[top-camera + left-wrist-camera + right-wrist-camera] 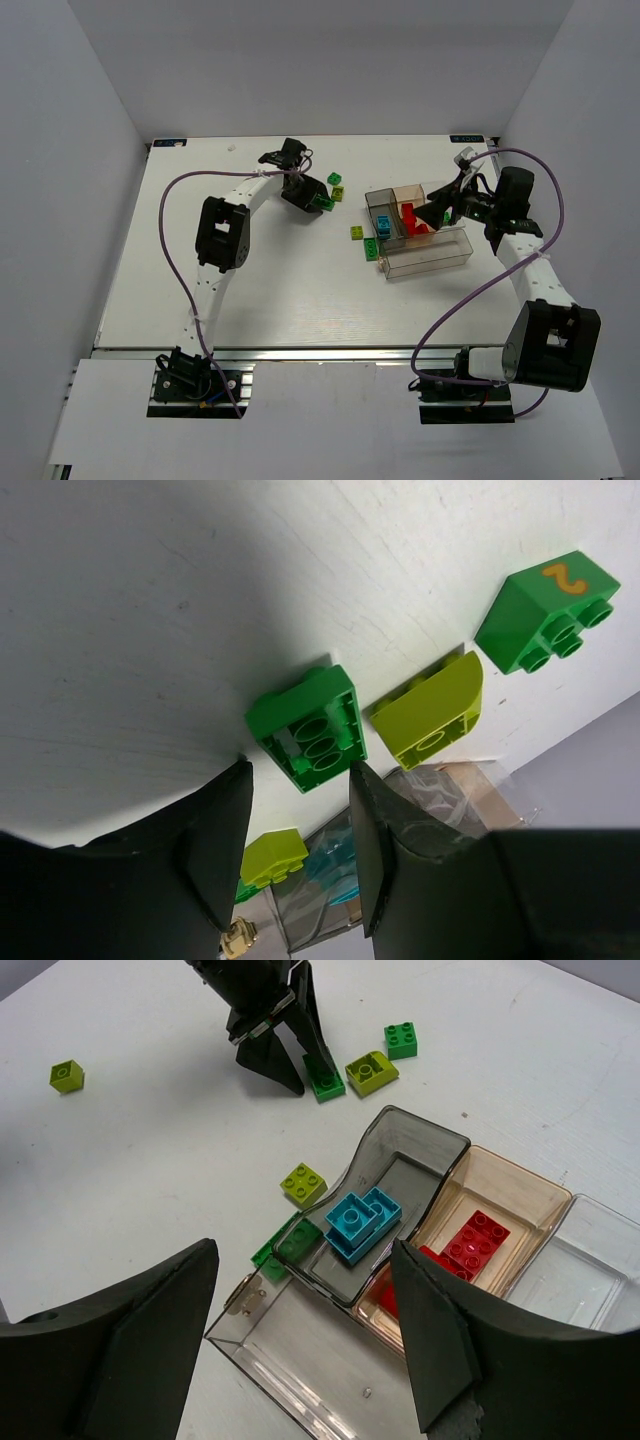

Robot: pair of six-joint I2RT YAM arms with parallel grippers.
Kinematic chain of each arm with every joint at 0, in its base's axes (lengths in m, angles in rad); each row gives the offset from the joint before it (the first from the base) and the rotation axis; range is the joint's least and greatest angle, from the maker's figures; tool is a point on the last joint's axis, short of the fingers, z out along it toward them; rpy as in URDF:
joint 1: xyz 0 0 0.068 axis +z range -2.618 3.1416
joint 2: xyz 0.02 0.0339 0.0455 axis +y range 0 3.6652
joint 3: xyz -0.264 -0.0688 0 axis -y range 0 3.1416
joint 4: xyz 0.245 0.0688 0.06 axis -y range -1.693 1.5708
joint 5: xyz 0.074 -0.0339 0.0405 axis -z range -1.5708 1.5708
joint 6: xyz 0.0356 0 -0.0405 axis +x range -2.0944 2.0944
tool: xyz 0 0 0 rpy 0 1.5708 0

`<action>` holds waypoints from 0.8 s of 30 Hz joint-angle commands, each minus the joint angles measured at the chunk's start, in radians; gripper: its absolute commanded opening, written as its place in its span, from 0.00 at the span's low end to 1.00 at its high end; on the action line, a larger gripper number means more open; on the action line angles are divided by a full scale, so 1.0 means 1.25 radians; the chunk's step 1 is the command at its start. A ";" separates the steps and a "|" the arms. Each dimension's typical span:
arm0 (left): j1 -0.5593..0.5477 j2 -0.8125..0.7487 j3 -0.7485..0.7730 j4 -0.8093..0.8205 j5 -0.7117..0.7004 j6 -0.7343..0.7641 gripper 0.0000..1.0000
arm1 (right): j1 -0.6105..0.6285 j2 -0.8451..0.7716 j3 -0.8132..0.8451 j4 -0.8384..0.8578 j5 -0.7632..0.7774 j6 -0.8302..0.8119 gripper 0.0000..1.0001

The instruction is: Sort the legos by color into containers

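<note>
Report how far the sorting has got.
Done: blue bricks and red bricks sit in separate compartments of the box. In hand: the left jaws straddle a green brick on the table. Left: other green bricks and yellow-green bricks, loose on the table.

The one mark I can read is a yellow-orange numeral 2, printed on a smooth side face of a green brick [548, 610] lying in the far half of the tabletop [150, 630]. The blue stickers [168, 142] at its far corners are too small to read.
</note>
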 commanded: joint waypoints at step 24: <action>0.018 -0.036 -0.123 -0.060 -0.072 0.168 0.35 | 0.026 -0.045 -0.014 -0.002 -0.069 -0.085 0.74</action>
